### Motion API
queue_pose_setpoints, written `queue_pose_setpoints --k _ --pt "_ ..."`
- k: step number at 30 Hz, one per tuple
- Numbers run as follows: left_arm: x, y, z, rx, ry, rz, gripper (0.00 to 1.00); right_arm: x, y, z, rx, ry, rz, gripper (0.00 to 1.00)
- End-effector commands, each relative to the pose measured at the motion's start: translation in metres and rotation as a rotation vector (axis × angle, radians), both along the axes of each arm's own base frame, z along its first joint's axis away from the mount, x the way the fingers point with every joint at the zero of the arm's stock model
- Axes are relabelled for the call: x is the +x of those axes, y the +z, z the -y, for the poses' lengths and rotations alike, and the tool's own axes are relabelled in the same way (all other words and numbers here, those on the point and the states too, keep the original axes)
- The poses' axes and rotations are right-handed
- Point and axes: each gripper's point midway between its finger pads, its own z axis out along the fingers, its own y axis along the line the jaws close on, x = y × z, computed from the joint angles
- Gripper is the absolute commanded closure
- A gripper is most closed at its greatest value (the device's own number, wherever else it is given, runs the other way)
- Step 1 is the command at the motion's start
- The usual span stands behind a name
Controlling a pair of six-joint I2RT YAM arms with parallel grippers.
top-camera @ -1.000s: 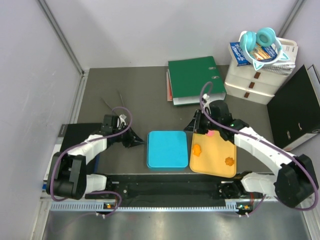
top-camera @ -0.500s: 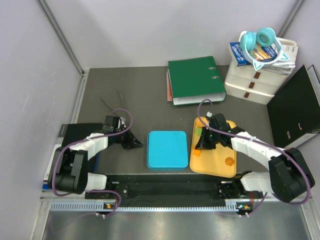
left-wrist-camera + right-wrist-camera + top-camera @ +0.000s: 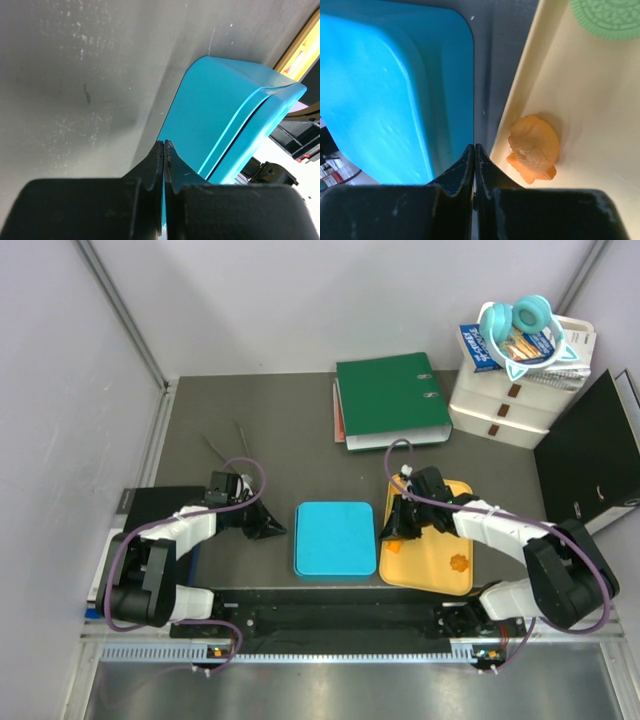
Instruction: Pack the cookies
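Observation:
Two orange cookies lie on the yellow tray (image 3: 430, 565): a flower-shaped one (image 3: 459, 562) near its right side, one (image 3: 534, 148) against its left rim. A round green cookie (image 3: 609, 17) sits farther up the tray (image 3: 590, 105). My right gripper (image 3: 390, 532) is shut and empty, its tips (image 3: 474, 148) over the gap between the tray rim and the blue box (image 3: 380, 95), just left of the orange cookie. My left gripper (image 3: 276, 530) is shut and empty, its tips (image 3: 164, 145) at the left side of the closed blue box (image 3: 335, 538).
A green binder (image 3: 390, 400) lies at the back. White drawers (image 3: 505, 405) with headphones on top stand at the back right, and a black binder (image 3: 590, 455) leans on the right. A black flat object (image 3: 150, 505) lies by the left arm.
My right arm has swung from the tray's far edge down to its left rim and its jaws have shut on nothing. The left arm has barely moved.

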Motion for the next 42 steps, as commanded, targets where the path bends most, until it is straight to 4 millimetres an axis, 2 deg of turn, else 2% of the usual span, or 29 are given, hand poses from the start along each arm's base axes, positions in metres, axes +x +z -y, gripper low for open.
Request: queue_pose_setpoints --k 1,9,24,37,41,42 --pt "0.003 0.007 0.003 -0.022 -0.022 0.043 1.0 0.015 0.028 -0.025 0.094 0.052 0.081 1.0" --pt "0.001 0.006 0.004 -0.032 -0.025 0.044 1.0 0.02 0.045 -0.03 0.125 0.05 0.116 1.0" --pt "0.002 0.004 0.005 -0.04 -0.026 0.041 1.0 0.025 0.066 -0.039 0.187 0.063 0.156 1.0" --pt "0.004 0.004 0.006 -0.039 -0.032 0.041 1.0 0.031 0.077 -0.043 0.208 0.063 0.187 1.0" --pt "0.005 0.004 0.003 -0.018 -0.026 0.036 1.0 0.036 0.089 -0.039 0.198 0.04 0.238 1.0" --pt "0.007 0.004 -0.001 0.006 -0.016 0.042 1.0 0.038 0.099 -0.04 0.217 0.038 0.269 1.0"
